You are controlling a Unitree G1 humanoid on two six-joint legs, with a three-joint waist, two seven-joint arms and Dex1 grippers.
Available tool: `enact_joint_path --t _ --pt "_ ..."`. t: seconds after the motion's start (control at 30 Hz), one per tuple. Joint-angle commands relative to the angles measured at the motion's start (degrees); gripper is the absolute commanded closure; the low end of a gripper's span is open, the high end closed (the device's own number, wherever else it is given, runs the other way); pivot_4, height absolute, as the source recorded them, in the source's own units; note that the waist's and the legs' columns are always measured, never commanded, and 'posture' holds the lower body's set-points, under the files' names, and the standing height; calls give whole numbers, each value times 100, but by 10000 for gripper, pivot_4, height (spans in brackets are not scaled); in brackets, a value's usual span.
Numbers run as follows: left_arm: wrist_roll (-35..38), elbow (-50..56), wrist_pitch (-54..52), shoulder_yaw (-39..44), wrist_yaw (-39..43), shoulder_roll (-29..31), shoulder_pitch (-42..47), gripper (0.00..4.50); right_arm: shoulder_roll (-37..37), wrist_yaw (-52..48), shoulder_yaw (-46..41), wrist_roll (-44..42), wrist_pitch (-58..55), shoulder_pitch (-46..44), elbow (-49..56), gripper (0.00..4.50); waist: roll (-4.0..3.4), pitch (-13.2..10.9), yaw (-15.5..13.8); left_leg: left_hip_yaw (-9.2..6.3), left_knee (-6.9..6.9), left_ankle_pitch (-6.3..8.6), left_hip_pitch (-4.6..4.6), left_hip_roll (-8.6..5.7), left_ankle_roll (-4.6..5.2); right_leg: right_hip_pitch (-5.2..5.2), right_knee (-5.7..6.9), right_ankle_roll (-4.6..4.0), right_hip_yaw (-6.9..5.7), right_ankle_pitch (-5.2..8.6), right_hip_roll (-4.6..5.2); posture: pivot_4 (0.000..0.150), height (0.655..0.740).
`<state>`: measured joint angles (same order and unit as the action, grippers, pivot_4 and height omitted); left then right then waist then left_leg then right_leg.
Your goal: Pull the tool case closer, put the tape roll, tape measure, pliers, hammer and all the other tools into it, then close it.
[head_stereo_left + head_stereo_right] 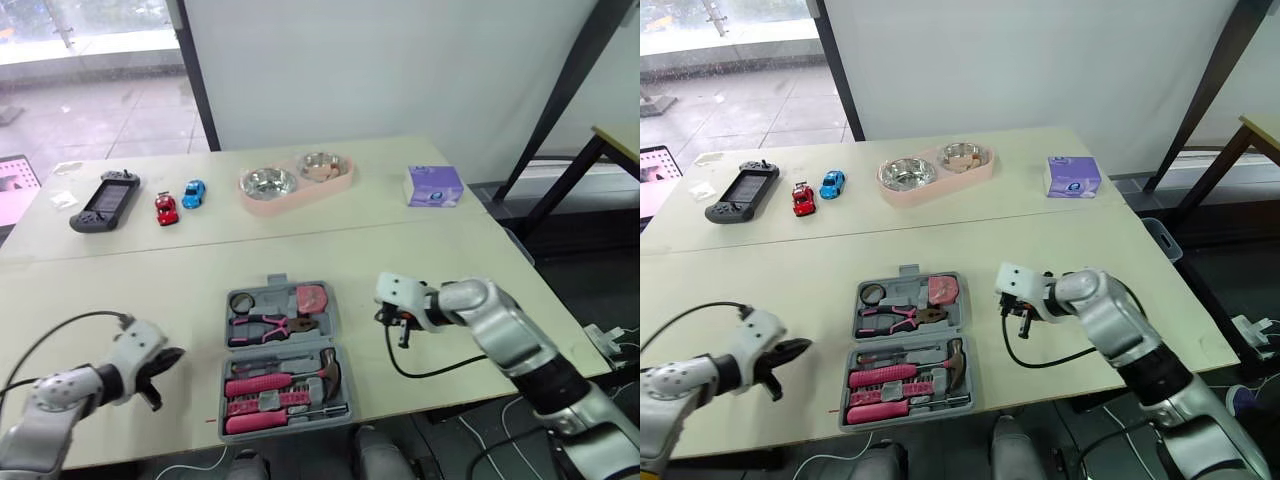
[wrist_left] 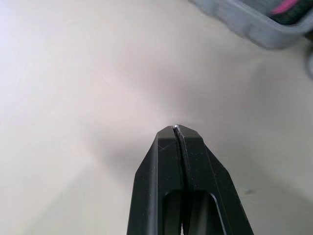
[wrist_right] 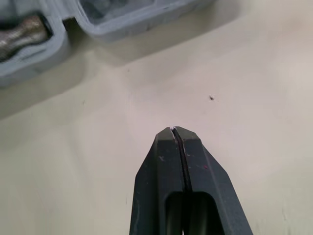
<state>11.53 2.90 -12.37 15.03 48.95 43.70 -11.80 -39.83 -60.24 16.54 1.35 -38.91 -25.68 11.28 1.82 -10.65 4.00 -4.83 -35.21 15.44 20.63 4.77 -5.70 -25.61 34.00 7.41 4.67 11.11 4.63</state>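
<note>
head view: you're looking at the tool case (image 1: 282, 347) lying open between both arms, its hinge running left to right, with pliers (image 1: 268, 326), hammer (image 1: 325, 372) and tape roll (image 1: 242, 302) sitting inside. left gripper (image 1: 160, 375) is down low off the near half's left side. right gripper (image 1: 398, 325) is sitting just beside the far half's right edge, so it's probably nearer for folding.
left wrist: fingers are pressing together on nothing, case corner ahead.
right wrist: fingers are pinching together, empty, case wall ahead.

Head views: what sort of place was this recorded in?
Likely an office or lab room staged for robot trials: pale tables by a large window, holding unrelated props: tool case, toy cars, pet bowl.
</note>
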Motion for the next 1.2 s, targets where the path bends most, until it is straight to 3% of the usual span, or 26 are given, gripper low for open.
enact_joint_path --t 0.03,0.1,0.23,0.33,0.43,0.67,1.0,1.2 --pt "452 699 386 304 498 79 -380 44869 -10 -5 -691 -669 -275 282 818 45000 7 -8 -4 1 0 0 4 0 0 -2 -2 0 0 0 1 1500 7387" --pt "692 937 766 381 776 -11 -587 44869 69 96 -1028 -1039 -532 552 1147 45000 12 -11 -15 1 0 1 12 0 -2 -6 -7 0 0 0 2 1500 7387" --pt "1497 1141 208 195 1201 -166 -704 44869 321 359 -1395 -1665 -1013 885 1581 45000 15 -12 -12 1 -7 1 34 0 -2 -23 -9 -5 -1 -3 3 1500 7387" --pt "1487 1064 295 -129 1356 -314 -651 44869 385 513 -1420 -1902 -1217 1060 1731 45000 14 -13 1 1 -23 1 50 0 -2 -38 -9 -8 -1 -5 2 1500 7387" --pt "1231 952 564 -591 1472 -458 -629 45000 372 727 -1327 -1947 -1232 1178 1730 36949 13 -14 1 2 -59 1 83 0 -2 -61 -5 -22 0 -16 2 1500 7387" --pt "946 490 1100 -1049 1586 -596 -566 45000 357 1077 -1337 -2074 -1249 1298 1699 815 14 -13 -2 3 -84 1 88 0 -2 -61 -3 -33 0 -23 1 1500 7387" --pt "661 189 1146 -1430 1533 -539 -315 45000 410 1413 -1486 -2727 -2189 989 1386 815 14 -13 -7 5 -89 1 89 0 -2 -60 -2 -34 2 -24 1 1500 7387" --pt "271 -127 1296 -1772 1418 -507 -233 45000 933 1893 -1126 -2829 -3339 3 382 815 10 -10 23 4 -89 0 78 1 0 -58 4 -39 3 -28 -2 1500 7387"
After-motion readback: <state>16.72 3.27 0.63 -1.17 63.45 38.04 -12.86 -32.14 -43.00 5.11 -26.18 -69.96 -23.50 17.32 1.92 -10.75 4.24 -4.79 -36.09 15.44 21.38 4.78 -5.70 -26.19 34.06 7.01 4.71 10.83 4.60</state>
